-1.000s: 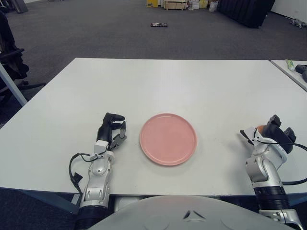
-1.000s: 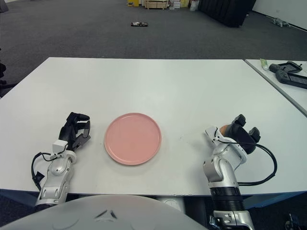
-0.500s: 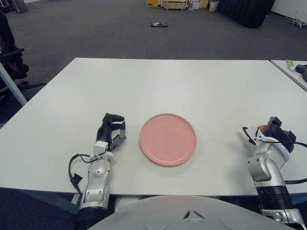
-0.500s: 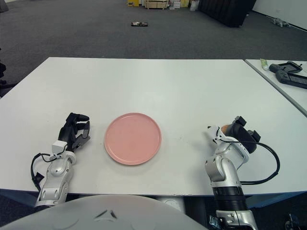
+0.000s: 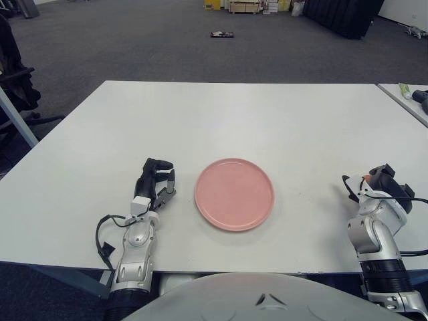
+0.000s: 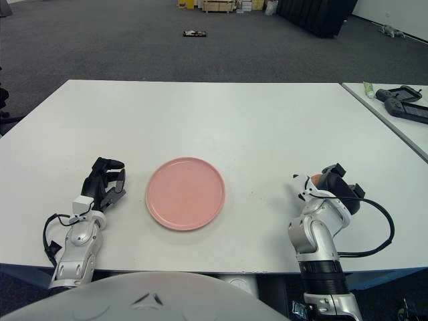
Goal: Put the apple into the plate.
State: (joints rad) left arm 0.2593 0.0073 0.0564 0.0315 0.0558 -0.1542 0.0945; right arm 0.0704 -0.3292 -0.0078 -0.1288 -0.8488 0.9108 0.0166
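Observation:
A pink plate [image 5: 235,194] lies empty on the white table [image 5: 241,120], near its front edge. My right hand [image 5: 381,187] hovers just above the table to the plate's right, its dark fingers half-open and closing on a small orange-red apple [image 6: 313,179]; only a sliver of the apple shows between the fingers. My left hand [image 5: 155,182] lies parked on the table just left of the plate, fingers curled and empty.
A second table at the right edge carries a dark controller [image 6: 401,101] and a small green-white tube [image 6: 368,87]. Grey carpet lies beyond the table, with a dark object [image 5: 221,34] on the floor and boxes far back.
My right hand has shifted slightly to the right and toward the front edge, its fingers now closing on the apple. The left hand and the plate have not moved.

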